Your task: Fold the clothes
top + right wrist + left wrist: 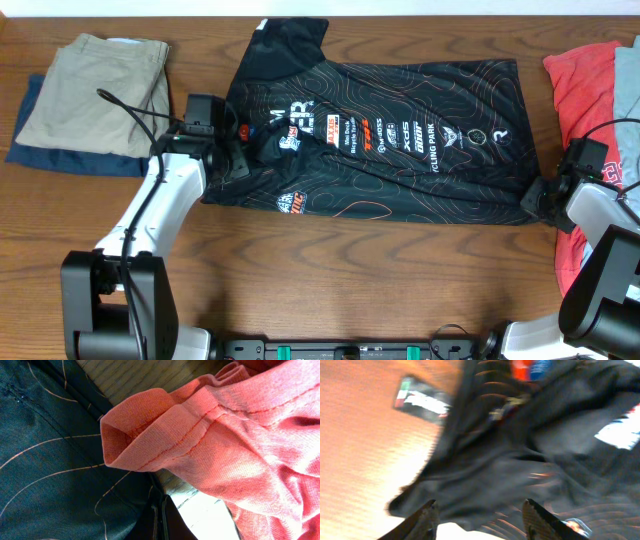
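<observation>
The black jersey [400, 150] with orange-red contour lines and rows of sponsor logos lies spread across the middle of the table, collar to the left, one sleeve sticking out at the back. My left gripper [243, 150] is at its left edge over bunched fabric. In the left wrist view its jaws [482, 517] stand wide apart, with rumpled jersey cloth [520, 450] just ahead of them. My right gripper [535, 198] is at the jersey's front right corner. In the right wrist view its fingers [161, 517] are pressed together on the jersey's edge [50, 460].
Folded khaki shorts [100, 90] lie on a navy garment [70, 160] at the far left. A red garment [590, 90] is piled at the right edge, its hem [240, 435] close beside my right gripper. Bare wooden table [350, 270] runs along the front.
</observation>
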Controlling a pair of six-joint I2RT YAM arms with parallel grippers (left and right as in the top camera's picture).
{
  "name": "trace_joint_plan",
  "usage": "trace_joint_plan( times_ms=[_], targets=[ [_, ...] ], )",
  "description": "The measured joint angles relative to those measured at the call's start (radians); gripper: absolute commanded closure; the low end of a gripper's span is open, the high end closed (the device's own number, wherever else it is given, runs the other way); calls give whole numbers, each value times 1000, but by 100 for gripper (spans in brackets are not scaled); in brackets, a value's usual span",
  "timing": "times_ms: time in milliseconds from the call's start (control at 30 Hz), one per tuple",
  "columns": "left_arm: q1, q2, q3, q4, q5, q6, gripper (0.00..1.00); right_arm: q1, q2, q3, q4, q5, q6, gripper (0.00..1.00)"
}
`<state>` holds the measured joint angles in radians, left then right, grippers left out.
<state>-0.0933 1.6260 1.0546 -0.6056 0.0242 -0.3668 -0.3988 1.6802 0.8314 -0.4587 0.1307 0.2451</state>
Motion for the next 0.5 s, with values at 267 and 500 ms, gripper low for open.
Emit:
trace_joint_plan(
  times_ms=[267,500],
  targets=[
    [0,57,-9,48,-93,0,39,0,0,0,0,-7,0,97],
    [0,163,-11,55,-109,0,41,0,0,0,1,-9,0,97]
  ],
)
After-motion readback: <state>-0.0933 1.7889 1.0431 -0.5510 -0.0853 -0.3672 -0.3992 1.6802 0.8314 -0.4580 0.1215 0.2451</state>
